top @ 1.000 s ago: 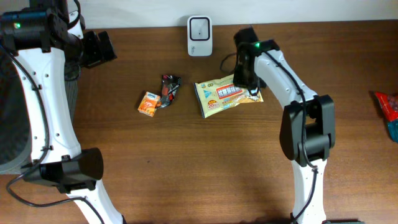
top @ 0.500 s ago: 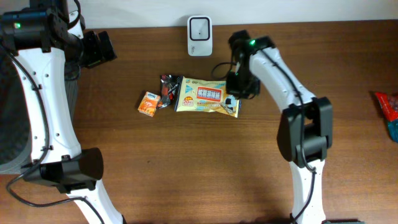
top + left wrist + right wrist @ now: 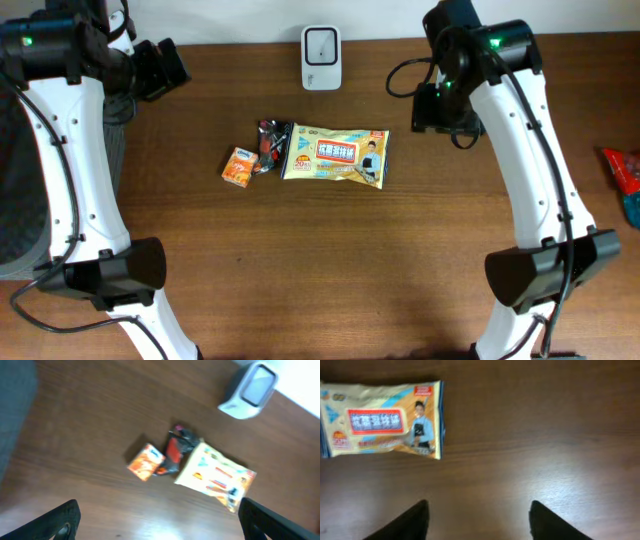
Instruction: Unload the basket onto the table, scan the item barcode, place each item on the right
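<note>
A yellow wipes packet (image 3: 335,157) lies flat, label up, mid-table, its left end against a dark red wrapper (image 3: 270,145). Left of that sits a small orange box (image 3: 238,167). The white scanner (image 3: 320,45) stands at the table's back edge. My right gripper (image 3: 440,105) hangs open and empty to the right of the packet, apart from it; its wrist view has the packet (image 3: 382,420) at top left, ahead of the gripper (image 3: 480,517). My left gripper (image 3: 160,72) is open at the far left; the gripper (image 3: 160,520) looks down on the packet (image 3: 215,477), box (image 3: 146,462) and scanner (image 3: 250,390).
A red and blue packet (image 3: 625,180) lies at the table's right edge. Bare brown wood stretches across the front half of the table and between the packet and the right arm's base.
My right gripper carried the packet left beside the dark wrapper, opened and let it go, then drew back up and to the right. The left arm has just begun to move.
</note>
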Motion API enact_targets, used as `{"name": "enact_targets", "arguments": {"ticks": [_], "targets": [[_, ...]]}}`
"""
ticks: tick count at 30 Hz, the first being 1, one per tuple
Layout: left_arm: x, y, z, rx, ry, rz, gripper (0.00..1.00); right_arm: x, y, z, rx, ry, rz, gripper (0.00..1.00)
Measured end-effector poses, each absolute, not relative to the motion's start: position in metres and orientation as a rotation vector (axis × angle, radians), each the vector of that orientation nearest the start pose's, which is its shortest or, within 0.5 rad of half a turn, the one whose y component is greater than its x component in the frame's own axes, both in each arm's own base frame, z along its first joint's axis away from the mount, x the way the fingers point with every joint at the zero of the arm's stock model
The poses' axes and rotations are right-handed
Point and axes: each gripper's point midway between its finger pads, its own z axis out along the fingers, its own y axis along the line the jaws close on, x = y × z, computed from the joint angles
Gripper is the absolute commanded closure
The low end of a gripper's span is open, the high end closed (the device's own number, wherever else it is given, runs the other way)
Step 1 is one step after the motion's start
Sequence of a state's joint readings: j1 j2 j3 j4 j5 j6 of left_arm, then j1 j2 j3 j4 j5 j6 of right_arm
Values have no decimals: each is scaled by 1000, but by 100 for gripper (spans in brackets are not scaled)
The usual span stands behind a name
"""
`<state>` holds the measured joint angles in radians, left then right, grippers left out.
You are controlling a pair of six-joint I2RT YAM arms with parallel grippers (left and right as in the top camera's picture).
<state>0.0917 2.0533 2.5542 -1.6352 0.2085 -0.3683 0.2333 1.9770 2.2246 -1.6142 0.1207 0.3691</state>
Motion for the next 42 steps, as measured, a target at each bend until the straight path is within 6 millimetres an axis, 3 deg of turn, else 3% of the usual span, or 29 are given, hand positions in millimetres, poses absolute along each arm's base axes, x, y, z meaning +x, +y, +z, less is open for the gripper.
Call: {"name": "enact_targets", "arguments": {"ticks": [1,2,4,7,10,12,13,16,18,23,26,27,31,33,35,36,38,39,41,42], "targets": [[433,-1,299,-555,2658,-404,100,396,71,234,218,2886,-89,87],[433,-11,299,-538,2663,-449,100,403,71,233,214,2865,-90,96],[440,-38,290,-455,2682,-488,100,420,75,230,220,2821,-70,96],[464,-110,255,-232,2689,-538,100,437,87,211,209,2832,-5,96],[476,-170,199,-72,2687,-578,100,454,111,165,192,2917,128,96],[475,-185,161,-58,2707,-589,100,464,128,120,186,2994,223,96],[474,-186,142,-69,2719,-592,100,466,134,104,188,3023,258,96],[475,-189,107,-72,2705,-610,100,465,148,56,196,3115,348,96],[473,-197,80,-59,2724,-658,100,462,153,35,206,3158,391,96],[471,-214,23,-44,2797,-770,100,463,159,25,168,3154,432,96],[469,-214,19,-53,2815,-791,100,457,161,1,118,3159,469,96],[466,-209,18,-80,2843,-742,100,456,160,1,112,3152,464,96],[455,-161,10,-247,2958,-430,100,445,134,1,118,3200,244,96],[450,-139,6,-302,2988,-318,100,440,112,7,131,3229,75,96],[461,-129,18,-322,2950,-269,100,448,94,31,139,3208,-50,96],[467,-129,35,-317,2911,-267,100,456,87,58,108,3168,-99,89],[473,-130,63,-303,2849,-286,100,464,86,81,68,3124,-94,69],[475,-132,73,-298,2828,-302,100,459,87,85,36,3143,-76,51],[475,-140,87,-284,2809,-381,77,450,99,89,-73,3183,35,5],[473,-146,88,-278,2817,-425,43,445,105,89,-111,3201,90,1]]}}
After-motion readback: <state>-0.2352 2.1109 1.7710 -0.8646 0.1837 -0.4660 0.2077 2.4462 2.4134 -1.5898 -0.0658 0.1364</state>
